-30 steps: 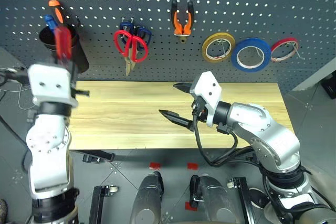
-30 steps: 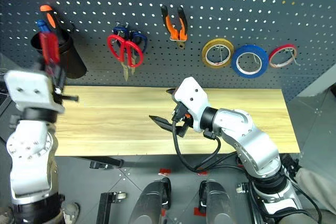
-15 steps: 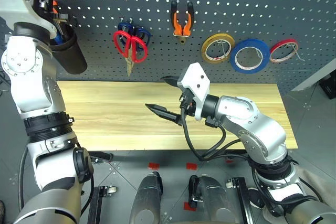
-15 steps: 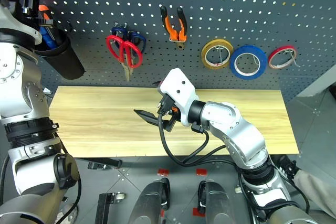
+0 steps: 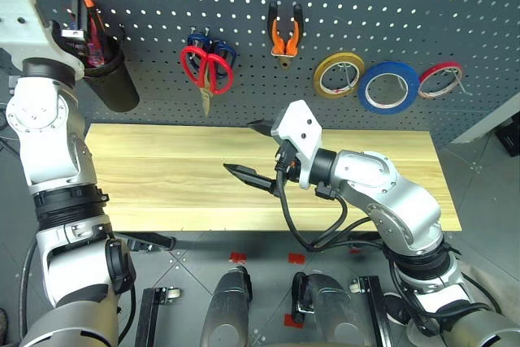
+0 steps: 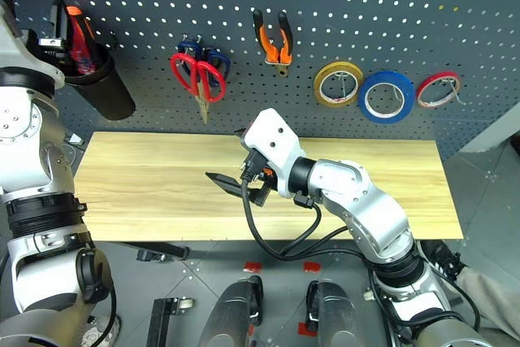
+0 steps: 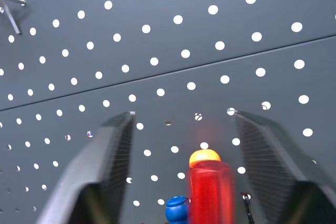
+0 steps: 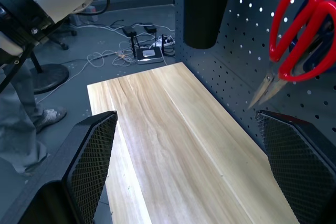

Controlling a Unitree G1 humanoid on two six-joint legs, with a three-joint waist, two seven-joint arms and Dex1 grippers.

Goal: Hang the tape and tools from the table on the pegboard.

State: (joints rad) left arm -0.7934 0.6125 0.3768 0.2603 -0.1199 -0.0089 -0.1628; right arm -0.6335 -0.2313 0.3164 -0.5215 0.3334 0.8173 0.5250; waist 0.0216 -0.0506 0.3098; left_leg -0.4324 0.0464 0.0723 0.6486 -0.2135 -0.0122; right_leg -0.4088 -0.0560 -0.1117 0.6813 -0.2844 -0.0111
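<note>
Two grippers are in frame above a long light wood-grain table [image 5: 162,176] whose top carries nothing. Behind it stands the dark grey perforated pegboard [image 5: 390,6]; dark grey floor with cables lies beyond the table's end. The left gripper [image 5: 77,18] sits at the black cup [image 5: 114,87] on the pegboard, fingers spread either side of the red-handled screwdriver [image 7: 211,192], which stands upright in the cup, handle up, not gripped. The right gripper [image 5: 256,152] hovers over the table, jaws wide apart, holding nothing. Red-handled scissors [image 5: 205,71] hang blades down. Orange-and-black pliers [image 5: 283,34] hang handles up. The blue tape roll [image 5: 387,85] hangs flat against the board between a yellow roll [image 5: 337,73] and a thin red roll [image 5: 439,77].
</note>
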